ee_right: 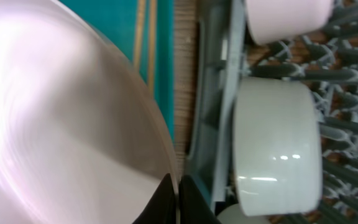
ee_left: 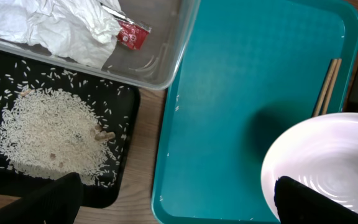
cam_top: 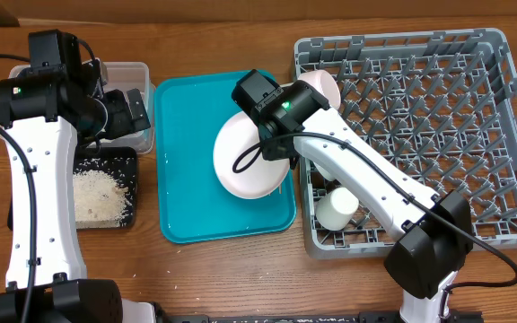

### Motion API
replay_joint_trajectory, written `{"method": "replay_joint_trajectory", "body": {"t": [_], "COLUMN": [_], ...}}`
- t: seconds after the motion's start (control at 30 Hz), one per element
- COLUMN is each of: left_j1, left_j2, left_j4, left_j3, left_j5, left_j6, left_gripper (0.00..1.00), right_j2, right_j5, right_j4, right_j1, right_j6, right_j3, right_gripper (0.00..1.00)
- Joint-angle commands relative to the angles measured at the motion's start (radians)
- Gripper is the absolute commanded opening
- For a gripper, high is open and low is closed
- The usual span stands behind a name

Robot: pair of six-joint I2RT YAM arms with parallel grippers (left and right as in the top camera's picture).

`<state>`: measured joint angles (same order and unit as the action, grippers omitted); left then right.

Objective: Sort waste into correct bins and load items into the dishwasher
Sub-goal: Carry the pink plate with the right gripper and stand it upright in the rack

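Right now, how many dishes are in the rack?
3, in the rack along its tray-side wall: pink bowl at the far end, grey-green bowl mid, cup nearest. The right arm may hide more.

L: tub (ee_left: 166,56) behind shallow tray (cam_top: 129,161) | ctr: plate (cam_top: 240,166) over big tray (cam_top: 182,135) | R: rack (cam_top: 402,43) w/ cup (cam_top: 337,208)

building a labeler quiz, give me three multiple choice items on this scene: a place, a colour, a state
1. The rice lies in: A) teal tray B) dish rack C) black tray
2. The wrapper in the clear tub is: A) blue B) red and white C) green
3. The right gripper is: A) shut on the plate rim B) open over the dish rack C) holding chopsticks

Answers: 1 C, grains heaped on black; 2 B, red with white marks; 3 A, the rim sits pinched in the right wrist view.
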<state>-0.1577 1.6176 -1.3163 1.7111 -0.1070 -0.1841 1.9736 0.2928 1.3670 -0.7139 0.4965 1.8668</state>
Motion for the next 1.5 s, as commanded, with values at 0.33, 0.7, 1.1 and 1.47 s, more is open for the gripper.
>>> {"method": "replay_joint_trajectory", "body": {"t": [0.33,0.7,1.1,1.47], "left_j1": [0.001,0.001,0.001,0.001], "left_j2": [-0.01,-0.01,-0.01,-0.01], "left_j4": [0.001,0.001,0.001,0.001], "left_j3": [0.019,0.019,0.019,0.019], "left_j5": [0.006,0.007,0.006,0.006], "left_j6": [0.001,0.001,0.001,0.001], "left_gripper": [1.0,1.0,1.0,1.0], "right_j2": [-0.163,-0.223,-0.216,-0.143], "right_j5": [0.138,0.478,0.929,0.816], "right_j4": [0.071,0.081,-0.01,-0.188], "right_j1": [0.114,0.191,0.229,0.358], "right_j6": [0.0,0.0,-0.005,-0.173], "right_j3": [0.016,0.016,0.011,0.003], "right_gripper": [0.04,0.04,0.04,0.04]}}
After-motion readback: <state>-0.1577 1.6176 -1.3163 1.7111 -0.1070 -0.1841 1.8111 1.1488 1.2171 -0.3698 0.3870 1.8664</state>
